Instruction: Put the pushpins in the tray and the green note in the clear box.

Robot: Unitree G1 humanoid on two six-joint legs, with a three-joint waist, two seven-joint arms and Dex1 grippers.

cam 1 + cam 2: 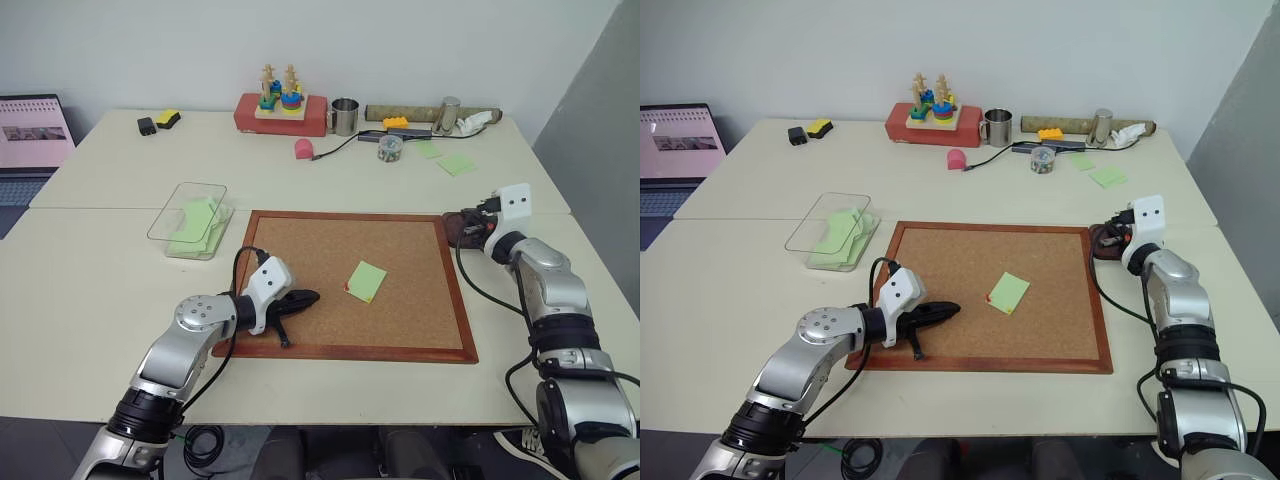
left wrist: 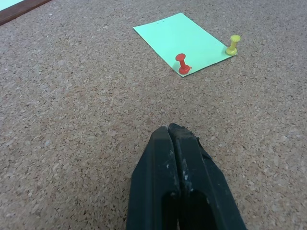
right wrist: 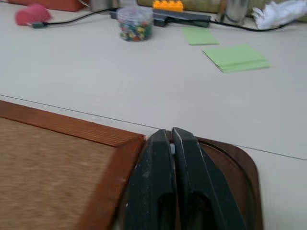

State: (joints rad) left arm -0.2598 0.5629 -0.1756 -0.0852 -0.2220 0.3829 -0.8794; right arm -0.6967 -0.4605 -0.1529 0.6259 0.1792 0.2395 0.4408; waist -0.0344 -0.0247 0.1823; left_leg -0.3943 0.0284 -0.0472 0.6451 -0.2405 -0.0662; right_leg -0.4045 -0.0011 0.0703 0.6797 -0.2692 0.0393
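Two pushpins (image 2: 182, 63), one green note (image 2: 184, 41)

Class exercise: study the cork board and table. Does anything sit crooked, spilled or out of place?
Only the green note: it lies askew on the cork board, corners turned against the frame, held by a red pushpin and a yellow pushpin along one edge. Nothing looks spilled or damaged.

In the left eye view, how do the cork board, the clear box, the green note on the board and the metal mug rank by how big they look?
Largest to smallest:
1. cork board
2. clear box
3. green note and metal mug look about alike; the mug stands farther from the camera, so I won't rank these two.
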